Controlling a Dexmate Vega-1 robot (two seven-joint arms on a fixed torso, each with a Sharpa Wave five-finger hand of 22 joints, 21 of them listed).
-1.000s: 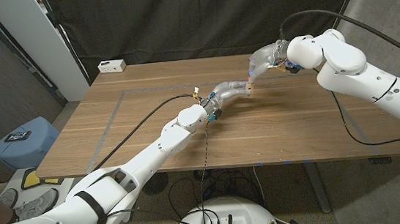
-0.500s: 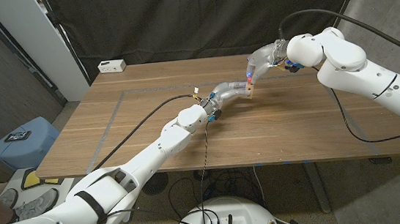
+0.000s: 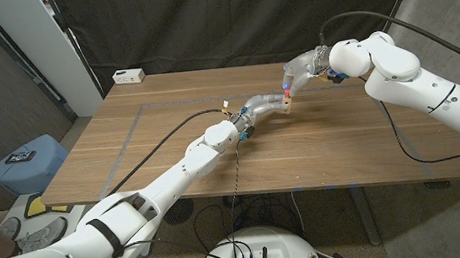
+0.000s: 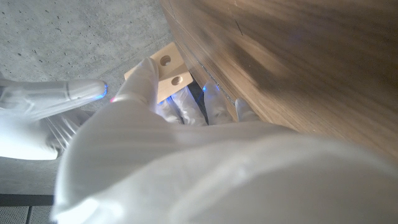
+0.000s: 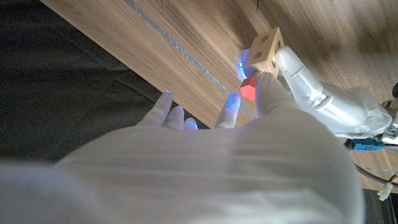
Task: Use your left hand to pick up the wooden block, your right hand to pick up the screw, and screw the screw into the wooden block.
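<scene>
L hand (image 3: 263, 105) grips the block (image 3: 286, 101) above the surface (image 3: 172, 143), near its far middle; wrist view shows its fingers (image 4: 146, 78) wrapped round the block (image 4: 169, 70), two holes facing out. R hand (image 3: 300, 70) sits just above the block; it pinches the red-headed screw (image 5: 249, 88) betw. thumb and a finger, other fingers (image 5: 166, 109) spread; screw touches the block (image 5: 267, 51) at one face. Can't tell if the tip sits in a hole or beside it; red head hides the shank.

Risks, as judged: screw off-axis w/ the hole, so it cross-threads or skates off the face; pinch is light, so a twist may slip the screw free and drop it to the surface; L grip covers part of the block, so R fingers may bump L fingers mid-turn; block may rotate in the L hand if torque beats the hold.
</scene>
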